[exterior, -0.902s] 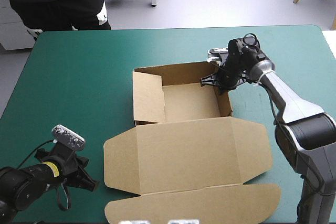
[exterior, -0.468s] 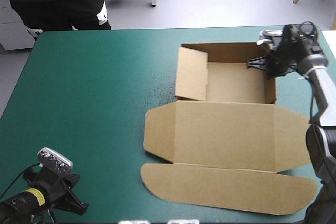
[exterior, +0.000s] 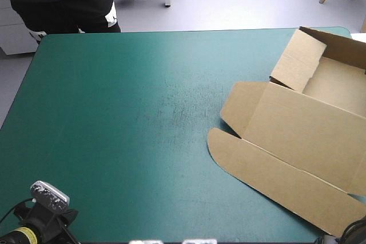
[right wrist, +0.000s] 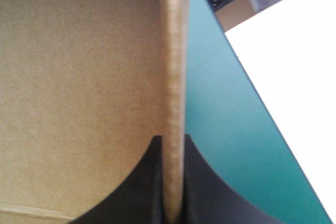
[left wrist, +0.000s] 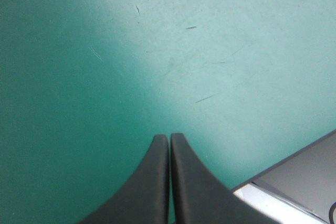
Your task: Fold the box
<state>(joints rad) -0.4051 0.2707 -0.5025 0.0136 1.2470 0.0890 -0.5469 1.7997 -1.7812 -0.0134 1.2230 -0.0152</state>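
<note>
Two grippers, one working: the right gripper (right wrist: 172, 141) is clamped on a raised wall (right wrist: 175, 51) of the box (exterior: 297, 127), with the board edge-on between its black fingers (right wrist: 149, 182). The left gripper (left wrist: 169, 139) is pinched closed on nothing, over bare teal-green cover (exterior: 126, 112) at the near-left corner. The box sits at the cover's far-right corner: tray (exterior: 340, 84) toward the corner, lid (exterior: 320, 141) flat and spread toward the near edge, part of it out of the high view. Risks: the tray looks close to the cover's right edge, so a pull that way could tip it off. A single-wall pinch could crease or tear the board. The left arm is well apart, so nothing braces the lid.
</note>
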